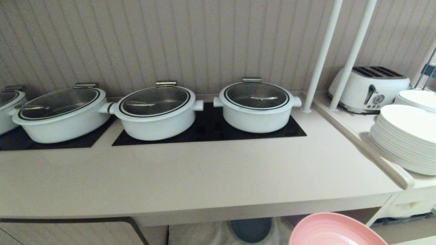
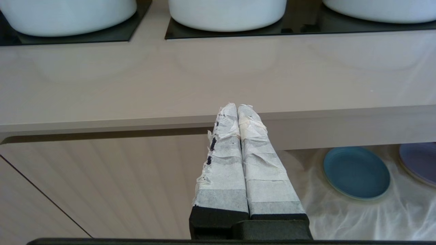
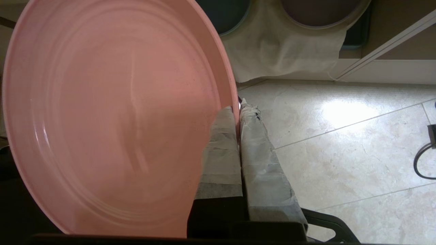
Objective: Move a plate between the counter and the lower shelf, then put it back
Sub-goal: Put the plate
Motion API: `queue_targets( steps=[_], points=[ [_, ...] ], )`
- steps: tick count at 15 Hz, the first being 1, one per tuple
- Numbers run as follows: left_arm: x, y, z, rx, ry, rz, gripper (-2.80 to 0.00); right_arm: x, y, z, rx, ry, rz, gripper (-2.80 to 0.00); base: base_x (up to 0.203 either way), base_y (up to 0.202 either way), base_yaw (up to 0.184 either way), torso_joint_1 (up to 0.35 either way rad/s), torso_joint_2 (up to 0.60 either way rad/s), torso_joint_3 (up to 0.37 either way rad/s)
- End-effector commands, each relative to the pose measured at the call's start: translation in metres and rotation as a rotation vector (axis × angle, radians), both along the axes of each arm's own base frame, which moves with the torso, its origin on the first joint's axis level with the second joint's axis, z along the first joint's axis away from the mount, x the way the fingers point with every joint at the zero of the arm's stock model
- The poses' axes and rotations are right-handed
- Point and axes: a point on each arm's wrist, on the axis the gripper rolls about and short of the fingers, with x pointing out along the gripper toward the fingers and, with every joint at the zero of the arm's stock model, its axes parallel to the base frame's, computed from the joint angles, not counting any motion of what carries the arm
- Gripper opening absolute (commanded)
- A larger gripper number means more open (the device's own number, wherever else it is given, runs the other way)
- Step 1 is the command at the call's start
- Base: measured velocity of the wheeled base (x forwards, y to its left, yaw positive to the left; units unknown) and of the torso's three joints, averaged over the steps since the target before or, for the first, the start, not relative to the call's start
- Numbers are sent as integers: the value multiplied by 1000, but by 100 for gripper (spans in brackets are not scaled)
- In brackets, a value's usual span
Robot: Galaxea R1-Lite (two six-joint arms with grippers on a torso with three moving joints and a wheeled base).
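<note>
Pink and round, the plate point(image 1: 335, 230) is filling the lower right corner of the head view, nearest the camera, sitting in front of and below the counter's front edge. From the right wrist view, the right gripper point(image 3: 238, 110) is clamping the plate's rim point(image 3: 229, 85) between its two tape-wrapped fingers point(image 3: 221, 149), one finger lying against the inside of the plate and the other outside it. The plate is hanging over pale floor tiles point(image 3: 340, 136), clear of both the counter and the recess.

Moving from left to right along the counter point(image 1: 204, 177), four white pots with glass lids are sitting on black hob panels point(image 1: 211, 131): one cut off at the left edge point(image 1: 8, 109), then a second point(image 1: 61, 114), a third point(image 1: 156, 112) and a fourth point(image 1: 257, 105). Two white poles point(image 1: 320, 58) are rising just right of the last pot. Beyond them, on a side ledge, a white toaster point(image 1: 369, 88) is standing behind a tall stack of white plates point(image 1: 405, 136).

Under the counter, the lower shelf point(image 2: 299, 151) is showing a white cloth point(image 2: 340, 214) with a blue plate point(image 2: 356, 172) and, further right, a purple plate point(image 2: 420, 161) lying on it. A ribbed cabinet door point(image 2: 102, 183) is sitting left of the recess.

The left gripper point(image 2: 237, 108) is hovering in front of the counter's edge, its taped fingers pressed together on nothing.
</note>
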Motion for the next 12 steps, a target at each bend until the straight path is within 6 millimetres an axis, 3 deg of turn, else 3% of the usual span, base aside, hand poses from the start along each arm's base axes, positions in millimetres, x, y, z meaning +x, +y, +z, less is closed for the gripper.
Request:
queue_targets(
  steps=[1,7,12],
  points=[
    [0,0,0,0,0,0,-280,3,1,3,0,3,3,-280,0,0,0,0,0,0],
    [0,0,0,0,0,0,-280,35,10,24,13,5,16,-280,0,0,0,0,0,0],
    [0,0,0,0,0,0,-280,77,22,37,30,37,35,-280,0,0,0,0,0,0]
  ],
)
